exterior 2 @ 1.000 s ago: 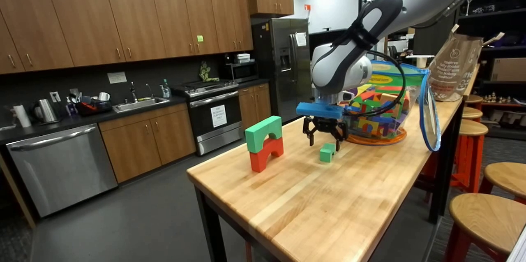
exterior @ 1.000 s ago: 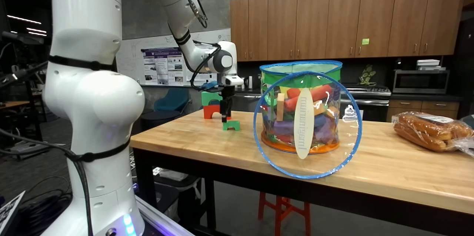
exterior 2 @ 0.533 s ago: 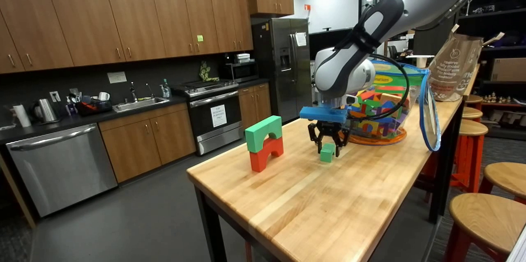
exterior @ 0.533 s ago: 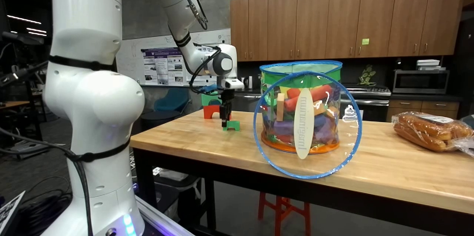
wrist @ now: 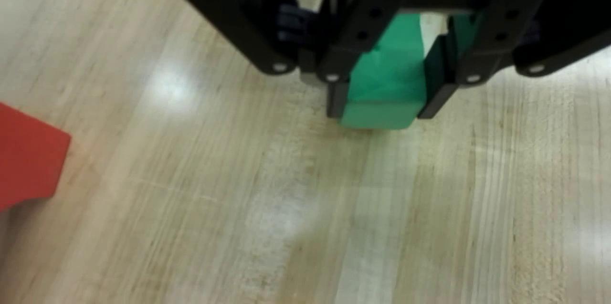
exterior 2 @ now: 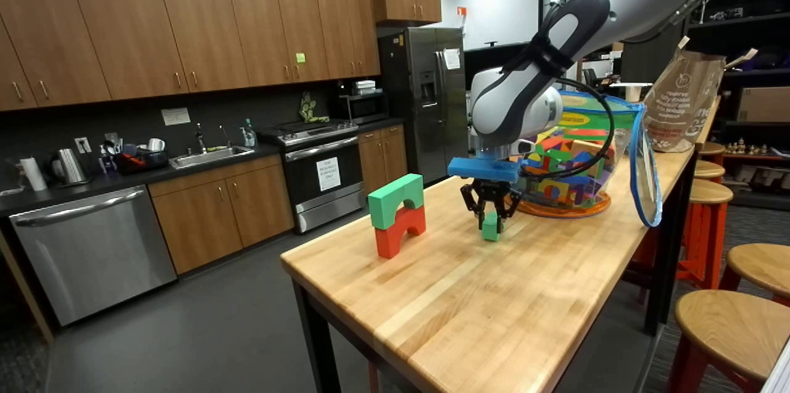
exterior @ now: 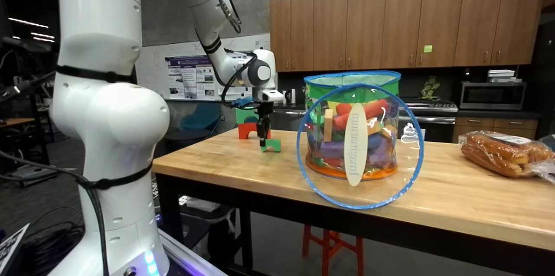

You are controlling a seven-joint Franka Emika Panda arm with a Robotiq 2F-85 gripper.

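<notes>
Jaws have come down and drawn in over the last second: then wide above the small green arch block (wrist: 386, 79), now with fingertips (wrist: 338, 101) along both its sides. Against the frame before, jaws and block seem very slightly higher in both exterior views. Block sits between the jaws, one end showing just past them; in the wrist view contact appears on both sides, so jaws taken as narrow and holding the block. Whether it is clear of the bench (exterior 2: 469, 319) cannot be told. To one side of the jaws, near but not touching: red arch block (exterior 2: 387, 244) standing on the bench, larger green arch block (exterior 2: 386, 208) resting on top of it. On another side of the jaws: clear bin (exterior: 313, 94) filled with coloured blocks (exterior: 375, 108). Judgement: step in hand is the grasp, at or just past closing. Next move calls for a firm, even hold and a straight rise, jaws kept clear of both stacked arches.
</notes>
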